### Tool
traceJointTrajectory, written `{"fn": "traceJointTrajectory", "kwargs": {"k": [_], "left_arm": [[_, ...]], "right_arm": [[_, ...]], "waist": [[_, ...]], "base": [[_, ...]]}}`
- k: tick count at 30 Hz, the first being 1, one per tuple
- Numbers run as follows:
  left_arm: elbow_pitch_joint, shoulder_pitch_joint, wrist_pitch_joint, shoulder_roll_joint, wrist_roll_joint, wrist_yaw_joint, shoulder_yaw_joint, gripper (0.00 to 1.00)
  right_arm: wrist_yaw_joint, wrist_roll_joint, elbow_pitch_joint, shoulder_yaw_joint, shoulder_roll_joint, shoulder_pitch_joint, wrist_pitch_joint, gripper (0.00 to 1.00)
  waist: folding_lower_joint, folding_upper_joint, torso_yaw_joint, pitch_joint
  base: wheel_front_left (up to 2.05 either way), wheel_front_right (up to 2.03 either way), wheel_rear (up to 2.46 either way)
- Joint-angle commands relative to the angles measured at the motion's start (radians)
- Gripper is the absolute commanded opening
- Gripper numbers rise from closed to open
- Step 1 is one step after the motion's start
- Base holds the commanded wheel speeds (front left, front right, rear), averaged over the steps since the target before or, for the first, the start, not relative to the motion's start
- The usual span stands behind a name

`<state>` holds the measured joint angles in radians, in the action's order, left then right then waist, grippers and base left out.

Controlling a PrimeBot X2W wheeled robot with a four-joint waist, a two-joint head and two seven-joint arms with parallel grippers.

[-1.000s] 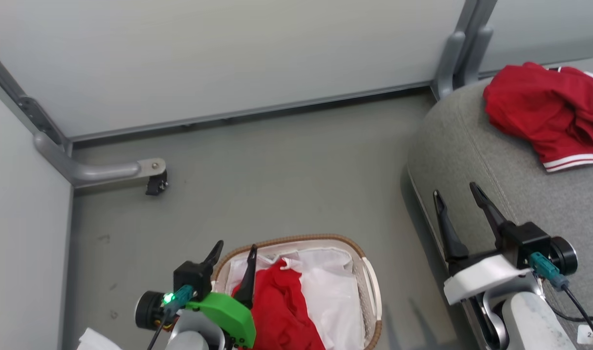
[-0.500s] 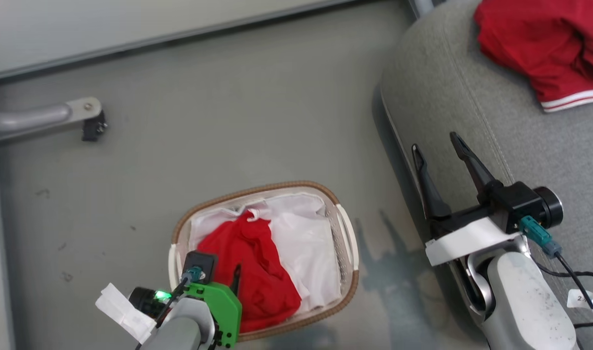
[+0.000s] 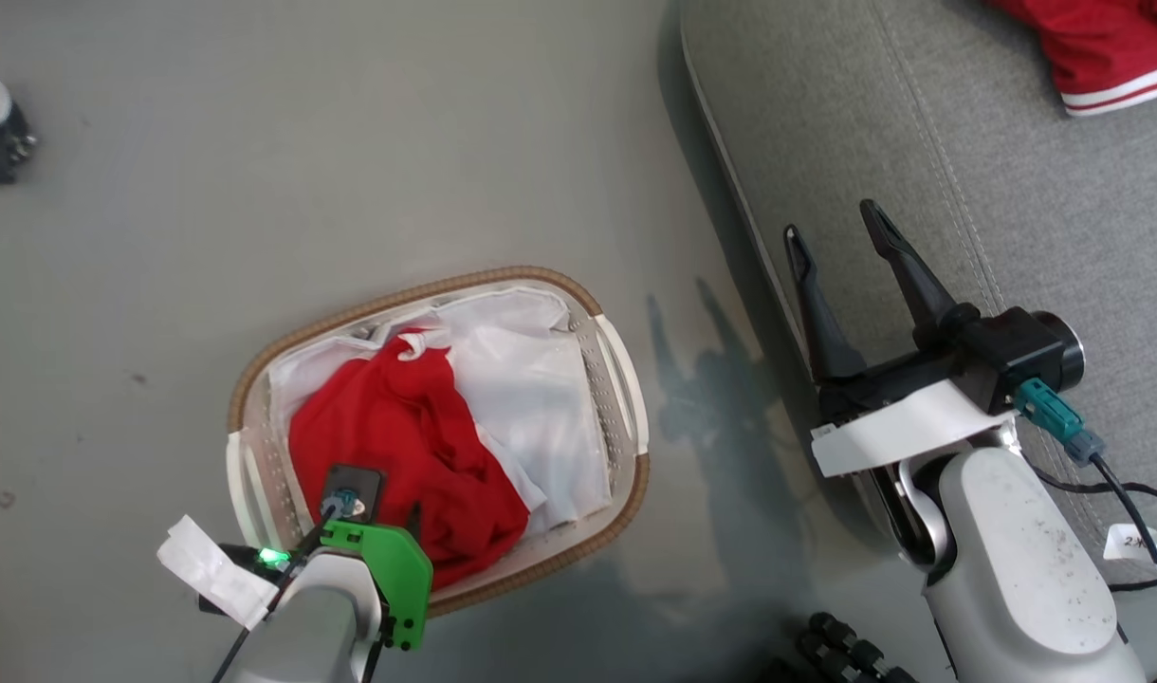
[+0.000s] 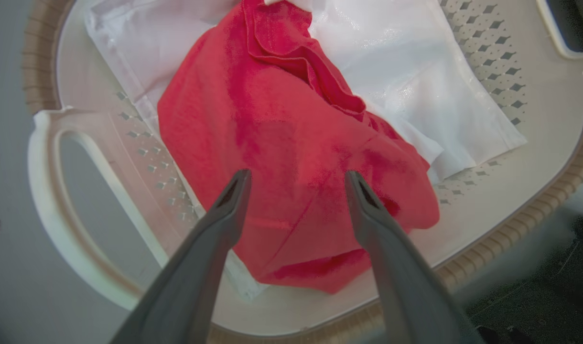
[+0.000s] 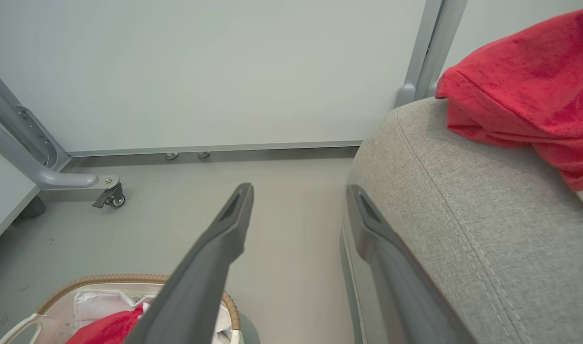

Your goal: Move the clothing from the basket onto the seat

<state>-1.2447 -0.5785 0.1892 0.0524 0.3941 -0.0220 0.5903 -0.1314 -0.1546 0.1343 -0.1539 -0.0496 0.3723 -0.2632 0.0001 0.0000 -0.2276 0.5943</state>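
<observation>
left gripper spread, empty, over red garment | garment heaped on white liner in basket | likely light, limp: pinch a raised fold, not the liner beneath | right gripper spread, empty, beside seat

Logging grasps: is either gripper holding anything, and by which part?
Nothing is held. The left gripper is open over the red garment in the basket; the right gripper is open and empty.
</observation>
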Motion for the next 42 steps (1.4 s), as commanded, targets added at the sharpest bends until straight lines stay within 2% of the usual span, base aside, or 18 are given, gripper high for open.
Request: {"fn": "traceJointTrajectory", "kwargs": {"k": [1,19,20,22,23,24,25,33,42], "left_arm": [[-0.008,-0.025,-0.005,0.017,-0.010,0.007,0.005,1.00],[-0.041,-0.071,-0.121,0.078,-0.004,0.025,0.036,1.00],[-0.042,-0.070,-0.135,0.081,-0.004,0.028,0.038,0.92],[-0.042,-0.066,-0.158,0.088,-0.003,0.034,0.041,0.43],[-0.043,-0.063,-0.167,0.090,-0.001,0.036,0.042,0.36],[-0.043,-0.058,-0.172,0.095,0.001,0.037,0.042,0.16],[-0.043,-0.054,-0.176,0.099,0.003,0.036,0.042,0.02],[-0.044,-0.028,-0.164,0.122,0.005,0.014,0.052,0.00],[-0.043,-0.035,-0.080,0.092,-0.005,-0.023,0.079,0.00]], "right_arm": [[0.001,-0.010,-0.007,-0.005,-0.002,0.018,-0.002,1.00],[0.001,-0.080,-0.019,-0.082,-0.002,0.067,-0.002,1.00],[0.001,-0.081,-0.019,-0.086,-0.002,0.068,-0.002,1.00],[0.001,-0.088,-0.021,-0.092,-0.002,0.068,-0.002,1.00],[0.001,-0.089,-0.021,-0.094,-0.002,0.067,-0.002,1.00],[0.001,-0.092,-0.020,-0.096,-0.002,0.066,-0.002,1.00],[0.001,-0.094,-0.020,-0.097,-0.002,0.065,-0.002,1.00],[0.001,-0.101,-0.006,-0.093,-0.002,0.054,-0.002,1.00],[0.001,-0.075,0.014,-0.067,-0.002,0.029,-0.002,1.00]], "waist": [[-0.0001,0.0000,-0.049,0.070],[-0.0001,0.0000,-0.124,0.157],[-0.0001,0.0000,-0.128,0.159],[-0.0001,0.0000,-0.135,0.160],[-0.0001,0.0000,-0.137,0.160],[-0.0001,0.0000,-0.141,0.160],[-0.0001,0.0000,-0.143,0.160],[-0.0001,0.0000,-0.146,0.133],[-0.0001,0.0000,-0.109,0.047]], "base": [[0.00,0.00,0.00],[0.00,0.00,0.00],[0.00,0.00,0.00],[0.00,0.00,0.00],[0.00,0.00,0.00],[0.00,0.00,0.00],[0.00,0.00,0.00],[0.00,0.00,0.00],[0.00,0.00,0.00]]}}
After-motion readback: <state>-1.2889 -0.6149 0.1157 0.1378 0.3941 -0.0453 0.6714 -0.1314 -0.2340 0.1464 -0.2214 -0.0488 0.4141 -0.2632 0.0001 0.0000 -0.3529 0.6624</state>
